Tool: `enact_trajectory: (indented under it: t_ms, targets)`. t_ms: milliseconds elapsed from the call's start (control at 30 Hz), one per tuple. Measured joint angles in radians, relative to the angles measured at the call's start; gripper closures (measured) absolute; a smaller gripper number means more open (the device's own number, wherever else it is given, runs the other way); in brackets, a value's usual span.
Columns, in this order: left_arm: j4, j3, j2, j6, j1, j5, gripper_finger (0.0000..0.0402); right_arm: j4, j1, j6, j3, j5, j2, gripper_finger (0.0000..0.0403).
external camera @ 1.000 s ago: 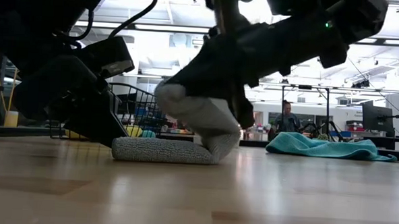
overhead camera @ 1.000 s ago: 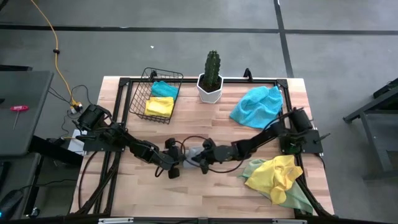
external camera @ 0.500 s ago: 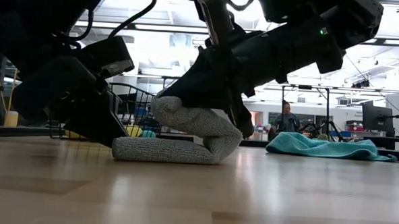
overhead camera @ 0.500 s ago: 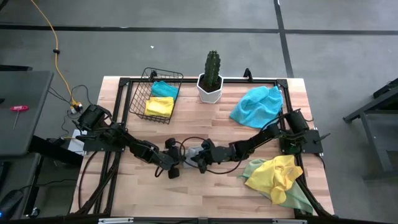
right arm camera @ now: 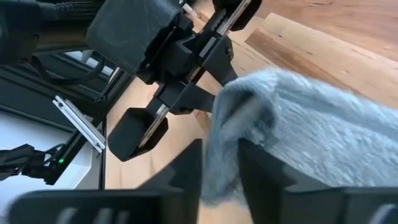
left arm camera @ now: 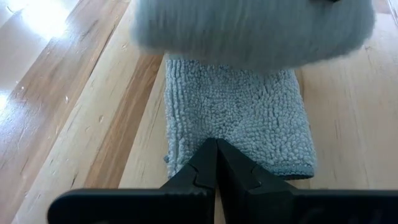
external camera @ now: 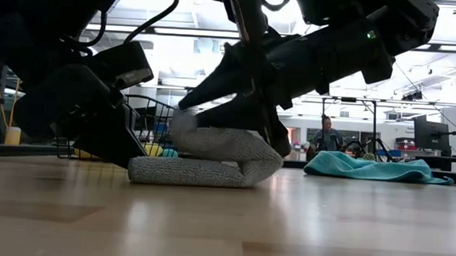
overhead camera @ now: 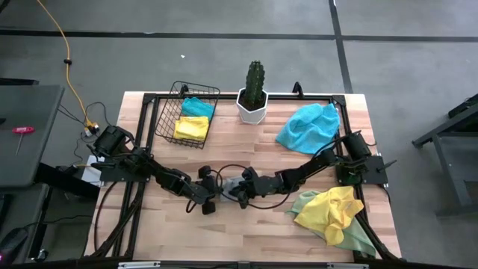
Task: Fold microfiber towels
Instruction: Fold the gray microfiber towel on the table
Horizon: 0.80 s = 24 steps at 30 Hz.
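A grey microfiber towel lies mid-table as a narrow folded strip. Its right end is turned up and back over the strip. My left gripper is shut at the strip's left end. My right gripper reaches in from the table's right, slanting down, open around the turned-over end. A turquoise towel lies loose at the far right. A yellow towel rests on a pale green one at the near right. My left gripper has its shut fingertips down on the end edge of the strip, coming in slanting down along the strip's length. That end lies flat on the table. My right gripper has the free edge of the turned-over end standing between its parted fingers. The lower finger lies on top of the fold. Whether both fingers touch it I cannot tell.
A wire basket at the far left holds a folded yellow and a folded turquoise towel. A cactus in a white pot stands at the far middle. A black frame runs along the table's edges. A person shows far off in the room.
My right gripper has opened. The towel's turned-over end, held up above the strip a second ago, has sunk and moved toward my left gripper. It now lies lower over the strip. The strip's left end has stayed in place.
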Motion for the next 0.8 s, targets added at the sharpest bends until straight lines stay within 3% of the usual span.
enact_trajectory:
  t_ms: [167, 300, 433, 600, 800]
  targets:
    - [0.000, 0.000, -0.001, 0.000, 0.000, 0.000, 0.0401, 0.002, 0.000, -0.005, 0.000, 0.002, -0.001, 0.0242]
    - [0.000, 0.000, -0.001, 0.000, 0.000, -0.001, 0.0401, -0.026, -0.003, -0.088, 0.000, -0.019, -0.032, 0.0205]
    - [-0.001, 0.000, -0.005, 0.015, 0.000, -0.001, 0.0401, -0.145, -0.003, -0.193, 0.000, 0.001, -0.103, 0.0195]
    - [-0.011, -0.002, -0.033, 0.041, 0.000, 0.009, 0.0401, -0.329, 0.023, -0.339, 0.000, 0.148, -0.179, 0.0195]
    - [-0.021, -0.003, -0.044, 0.045, 0.000, 0.009, 0.0401, -0.395, 0.088, -0.420, -0.004, 0.252, -0.166, 0.0195]
